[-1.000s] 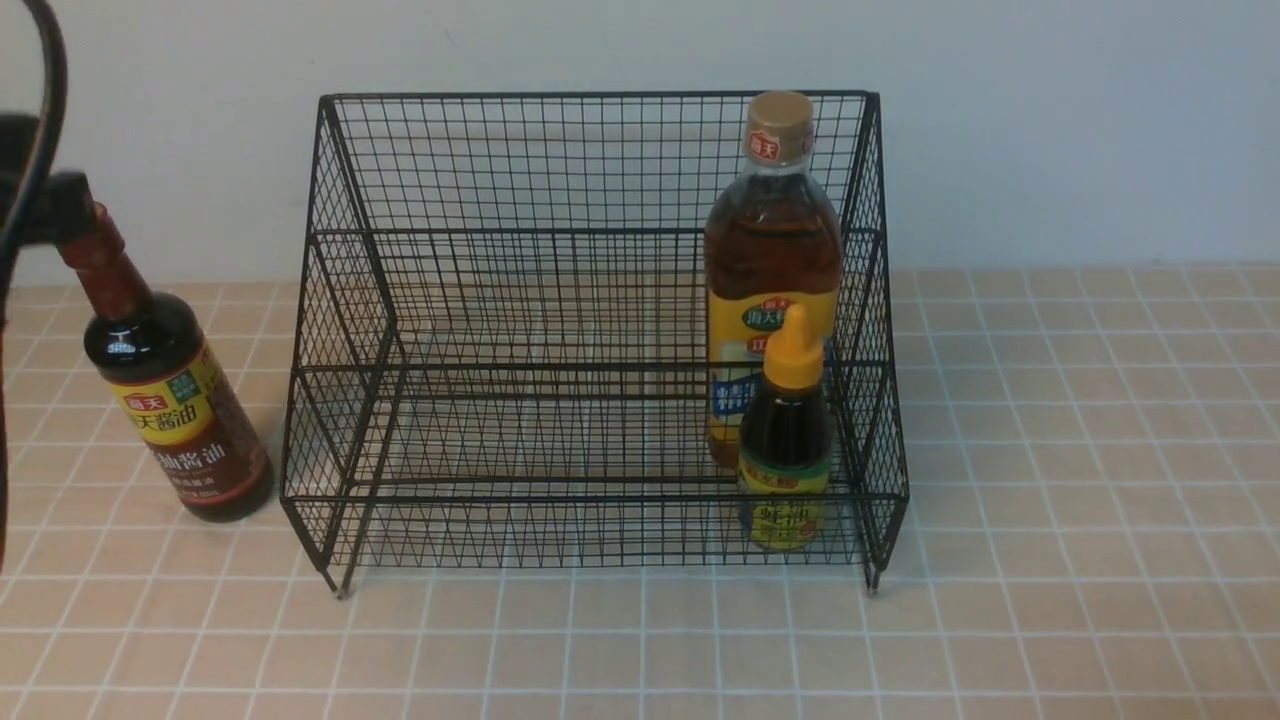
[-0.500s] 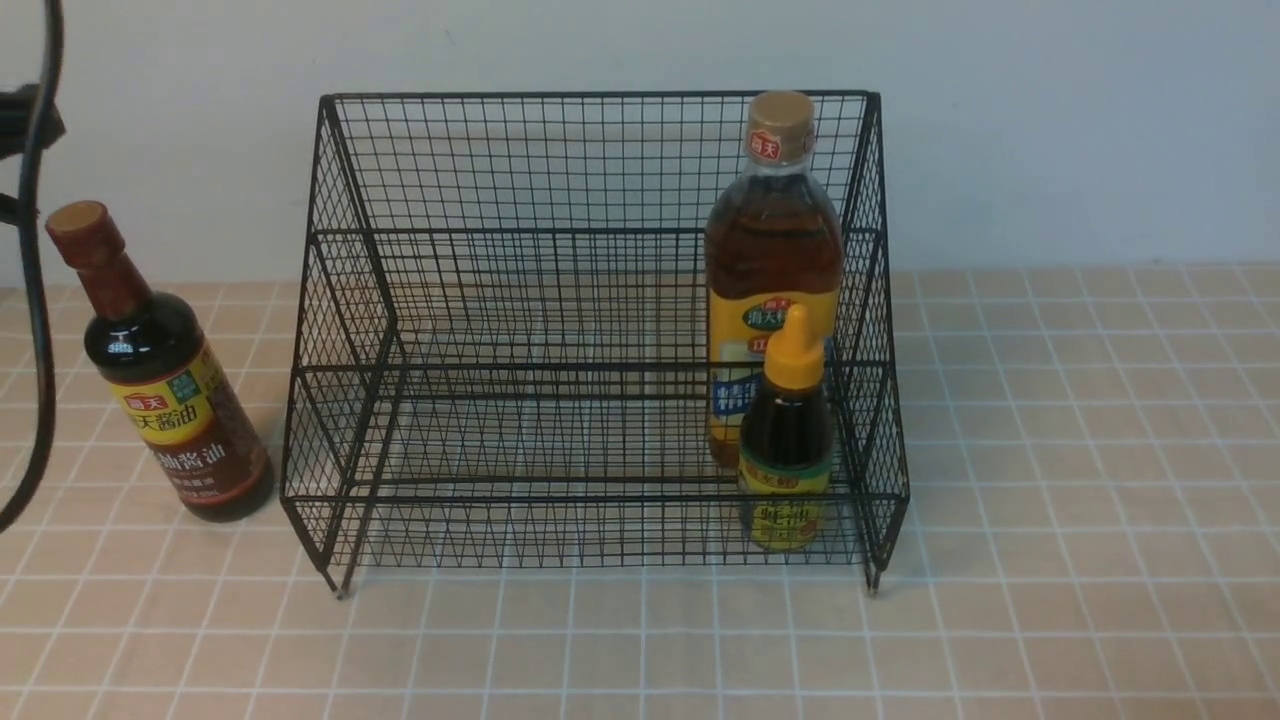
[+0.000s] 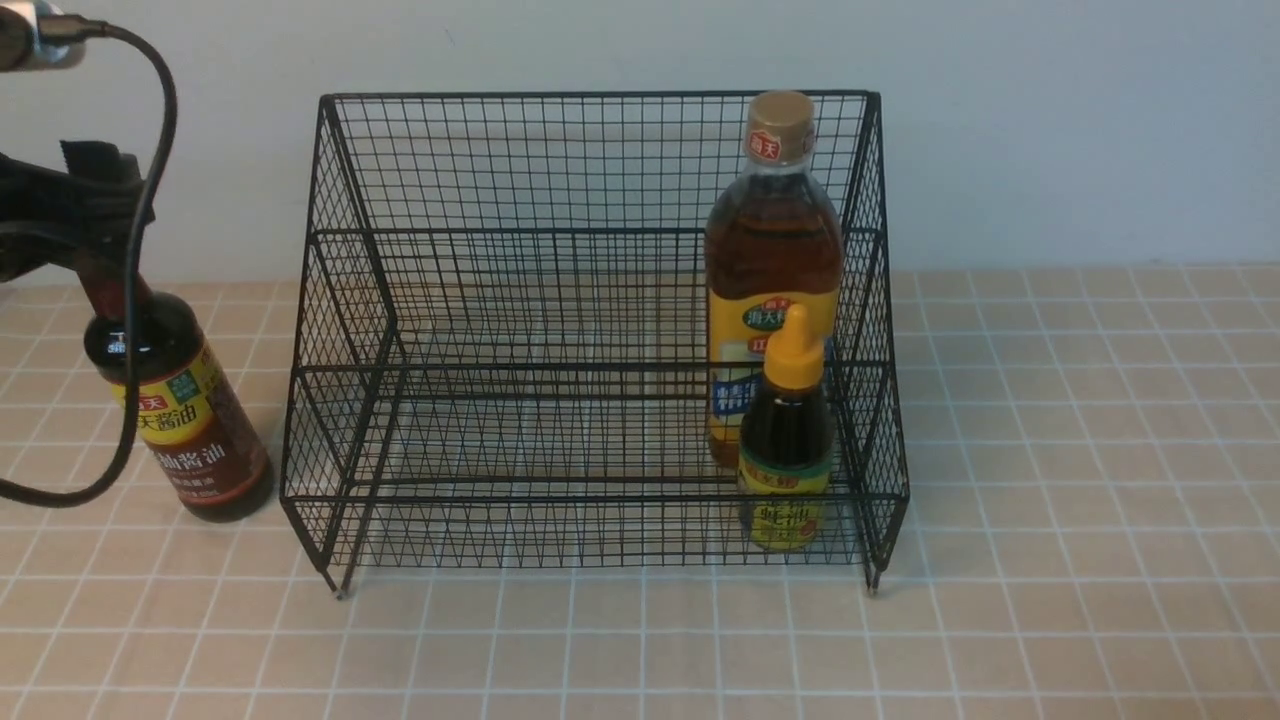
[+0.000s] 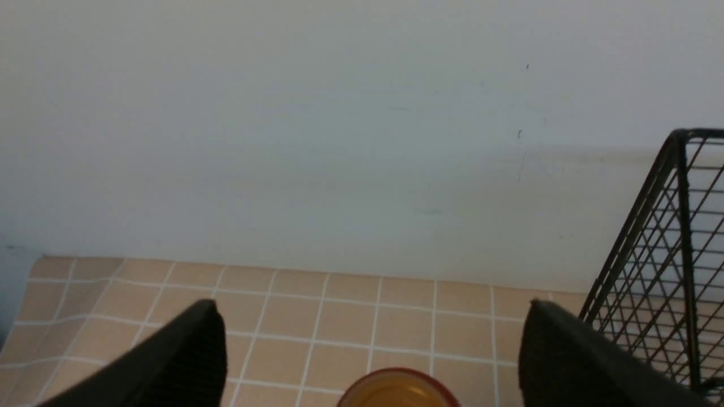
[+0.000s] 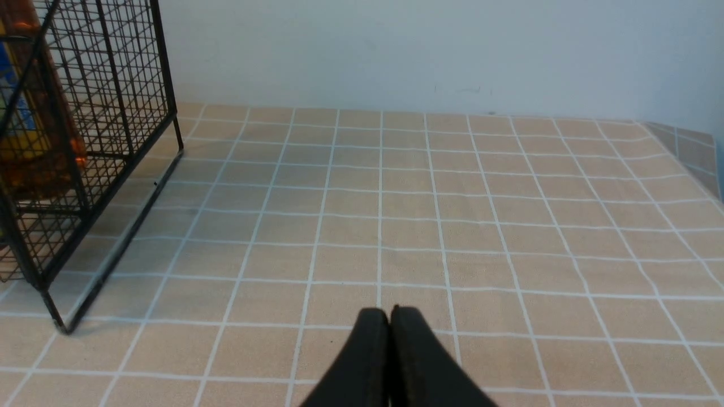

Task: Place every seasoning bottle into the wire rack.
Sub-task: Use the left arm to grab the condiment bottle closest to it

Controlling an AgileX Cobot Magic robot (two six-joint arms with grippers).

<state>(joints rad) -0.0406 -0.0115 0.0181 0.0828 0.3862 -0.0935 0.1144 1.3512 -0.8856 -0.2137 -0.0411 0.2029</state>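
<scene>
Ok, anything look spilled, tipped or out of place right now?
Nothing spilled or damaged. Only the soy sauce bottle is outside the wire rack, on the tiles to its left, the open left gripper straddling its cap.

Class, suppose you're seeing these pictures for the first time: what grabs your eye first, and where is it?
The big black wire rack fills the middle of the tiled table, with a tall amber bottle and a small yellow-capped bottle standing at its right end. Left of the rack, outside it, stands a dark bottle, the left gripper over its cap with jaws wide open.
</scene>
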